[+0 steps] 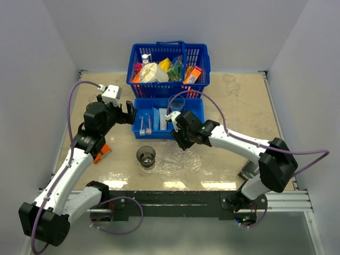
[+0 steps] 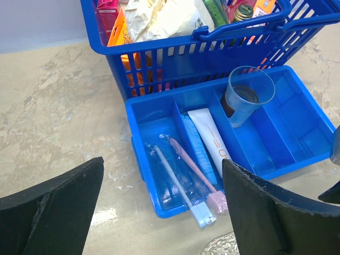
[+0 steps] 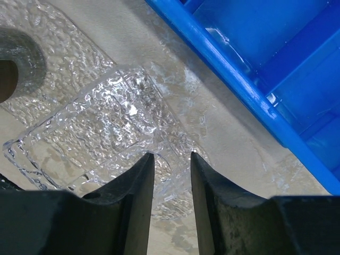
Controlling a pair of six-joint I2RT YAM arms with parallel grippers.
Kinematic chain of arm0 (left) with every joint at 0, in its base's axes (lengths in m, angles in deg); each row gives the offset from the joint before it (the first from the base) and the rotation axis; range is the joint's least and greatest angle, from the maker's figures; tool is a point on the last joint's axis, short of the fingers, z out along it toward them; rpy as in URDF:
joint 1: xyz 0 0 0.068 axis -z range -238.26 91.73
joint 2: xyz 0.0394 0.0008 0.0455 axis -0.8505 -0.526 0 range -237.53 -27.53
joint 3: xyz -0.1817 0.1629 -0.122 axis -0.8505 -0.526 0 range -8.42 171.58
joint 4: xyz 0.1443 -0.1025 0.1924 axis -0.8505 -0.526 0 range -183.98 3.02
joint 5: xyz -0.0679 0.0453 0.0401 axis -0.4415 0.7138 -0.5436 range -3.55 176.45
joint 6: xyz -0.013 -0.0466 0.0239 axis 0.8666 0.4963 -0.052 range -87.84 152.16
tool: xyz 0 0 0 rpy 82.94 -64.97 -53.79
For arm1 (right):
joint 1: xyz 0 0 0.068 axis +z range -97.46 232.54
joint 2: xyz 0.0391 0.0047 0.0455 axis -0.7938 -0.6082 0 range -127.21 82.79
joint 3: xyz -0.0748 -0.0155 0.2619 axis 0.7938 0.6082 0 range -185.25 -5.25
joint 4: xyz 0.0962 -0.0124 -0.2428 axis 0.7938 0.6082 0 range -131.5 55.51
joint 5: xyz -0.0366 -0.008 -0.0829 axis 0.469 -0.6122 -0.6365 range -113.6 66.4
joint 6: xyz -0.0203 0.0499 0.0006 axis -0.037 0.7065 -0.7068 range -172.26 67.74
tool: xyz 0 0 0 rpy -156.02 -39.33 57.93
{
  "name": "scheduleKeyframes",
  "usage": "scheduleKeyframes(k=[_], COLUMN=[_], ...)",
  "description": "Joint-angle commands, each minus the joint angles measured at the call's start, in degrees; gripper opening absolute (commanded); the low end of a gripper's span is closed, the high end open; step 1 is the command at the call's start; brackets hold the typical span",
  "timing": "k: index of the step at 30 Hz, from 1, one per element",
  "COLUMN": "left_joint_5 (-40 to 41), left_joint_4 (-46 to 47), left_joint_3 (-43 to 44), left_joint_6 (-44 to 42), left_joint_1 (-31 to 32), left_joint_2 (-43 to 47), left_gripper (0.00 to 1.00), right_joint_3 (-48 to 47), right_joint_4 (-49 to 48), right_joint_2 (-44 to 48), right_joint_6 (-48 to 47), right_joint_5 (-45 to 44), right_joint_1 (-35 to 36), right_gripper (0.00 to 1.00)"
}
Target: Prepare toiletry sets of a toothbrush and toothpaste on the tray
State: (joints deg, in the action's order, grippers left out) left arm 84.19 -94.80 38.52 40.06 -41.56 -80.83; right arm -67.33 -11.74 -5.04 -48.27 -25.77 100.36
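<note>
Two wrapped toothbrushes, one white (image 2: pixel 178 183) and one pink (image 2: pixel 195 169), lie in the left compartment of the blue divided bin (image 2: pixel 297 154), heads poking over its near wall. A white toothpaste tube (image 2: pixel 210 135) and a pale blue one (image 2: pixel 197 147) lie beside them. The clear bumpy tray (image 1: pixel 180 159) sits in front of the bin, with a smoky cup (image 1: pixel 146 155) at its left end. My left gripper (image 2: pixel 163 164) hangs wide open just left of the bin, pointing towards it. My right gripper (image 3: pixel 170 155) is low over the tray's far rim (image 3: pixel 122 117), fingers a narrow gap apart, holding nothing.
A blue handled basket (image 1: pixel 169 64) full of packets and a pump bottle stands behind the bin. A second clear cup (image 2: pixel 245 95) stands tilted in the bin's middle. An orange object (image 1: pixel 102 153) lies by the left arm. White walls enclose the table.
</note>
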Motion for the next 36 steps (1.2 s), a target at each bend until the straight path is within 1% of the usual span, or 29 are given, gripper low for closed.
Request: scheduleKeyframes(k=[1,11,21,28,30,36], left_joint_5=[-0.46,-0.37,-0.55,-0.38,-0.46,-0.81], left_joint_4=[1.84,1.93,1.84,1.84,1.84,1.93], left_joint_3=[-0.53,-0.62,-0.53,-0.62,-0.62,-0.53], left_joint_6=[-0.52,-0.61,-0.52,-0.52,-0.52,-0.43], left_joint_1=[0.43,0.43,0.43,0.43,0.43,0.52], left_joint_2=[0.21,0.21,0.3,0.39,0.39,0.48], left_gripper=[0.96,0.96,0.96,0.96,0.96,0.96], right_joint_3=[0.65,2.49,4.25,4.69,5.04,8.55], right_joint_4=[-2.07,-1.98,-1.02,-0.05,0.3,-0.13], right_joint_2=[0.82,2.49,4.24,7.41,8.46,12.94], right_joint_6=[-0.47,1.02,6.29,13.48,15.6,26.05], right_joint_5=[1.47,2.0,1.65,0.77,0.16,-3.18], right_joint_1=[-0.18,-0.18,-0.18,-0.09,0.17,2.45], right_gripper=[0.33,0.25,0.16,0.07,0.06,0.01])
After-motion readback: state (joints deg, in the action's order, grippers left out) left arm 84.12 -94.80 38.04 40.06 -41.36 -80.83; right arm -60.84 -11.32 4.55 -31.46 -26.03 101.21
